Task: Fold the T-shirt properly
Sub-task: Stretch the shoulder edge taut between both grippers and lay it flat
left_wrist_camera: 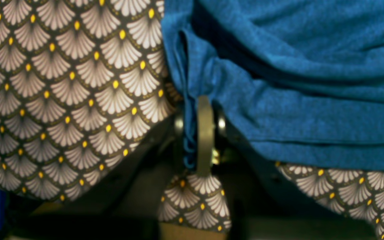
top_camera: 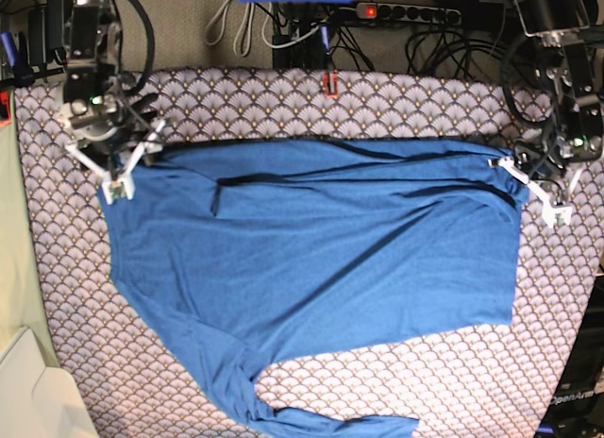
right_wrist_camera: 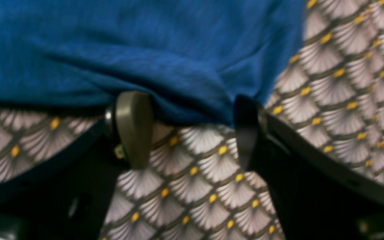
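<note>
While the left pincer (left_wrist_camera: 195,133) clenches the T-shirt (top_camera: 321,259) edge, the right pincer (right_wrist_camera: 192,133) gapes beside it.

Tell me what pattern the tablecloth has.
Grey-white scallop fans with yellow dots on the tablecloth, clearest in the left wrist view.

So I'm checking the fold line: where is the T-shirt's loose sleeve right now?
In the base view, the sleeve trails off the T-shirt toward the bottom edge, left of centre, lying on the scallop-patterned cloth, far from both grippers.
</note>
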Controlling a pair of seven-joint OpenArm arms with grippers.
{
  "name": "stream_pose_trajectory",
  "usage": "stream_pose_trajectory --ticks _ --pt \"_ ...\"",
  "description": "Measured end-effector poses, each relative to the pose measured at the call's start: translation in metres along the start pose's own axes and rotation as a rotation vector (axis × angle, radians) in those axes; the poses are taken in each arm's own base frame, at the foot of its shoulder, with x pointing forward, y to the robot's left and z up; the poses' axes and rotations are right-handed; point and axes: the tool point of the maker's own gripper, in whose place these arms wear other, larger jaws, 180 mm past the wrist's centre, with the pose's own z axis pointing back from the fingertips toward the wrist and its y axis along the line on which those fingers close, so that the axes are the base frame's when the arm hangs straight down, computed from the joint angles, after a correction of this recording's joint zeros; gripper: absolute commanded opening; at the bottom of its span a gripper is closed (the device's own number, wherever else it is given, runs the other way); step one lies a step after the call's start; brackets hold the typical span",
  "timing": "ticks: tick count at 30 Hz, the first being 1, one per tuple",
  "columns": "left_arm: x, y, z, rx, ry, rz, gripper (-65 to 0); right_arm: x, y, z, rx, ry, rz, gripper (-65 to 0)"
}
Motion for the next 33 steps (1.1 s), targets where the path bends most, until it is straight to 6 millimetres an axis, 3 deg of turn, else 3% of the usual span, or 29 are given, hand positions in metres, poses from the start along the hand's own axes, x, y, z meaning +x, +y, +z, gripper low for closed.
stream_pose_trajectory --ticks 6,9,16,23,29,33 --pt "0.0 -0.001 0.0 -0.003 -0.001 0.0 -64.5 -0.002 -0.004 -0.012 0.006 -0.022 -0.009 -26.6" --pt "0.007 -0.001 0.0 -0.002 -0.014 0.002 -64.5 -0.001 -0.004 -0.012 0.006 -0.04 -0.003 -31.1" --pt "0.008 -0.002 0.0 -0.003 -0.014 0.002 -64.5 -0.001 -0.001 -0.013 0.017 -0.049 -0.002 -65.0" --pt "0.01 -0.002 0.002 -0.002 -0.017 -0.002 -64.5 -0.01 -0.006 -0.009 0.007 -0.037 0.017 -65.0" --pt "0.007 -0.002 0.005 -0.002 -0.012 -0.01 -64.5 -0.015 -0.007 0.019 -0.015 -0.048 0.076 -65.0" --pt "0.001 -0.003 0.012 0.002 0.001 -0.032 -64.5 -0.016 -0.004 0.027 -0.012 -0.061 0.085 -65.0"
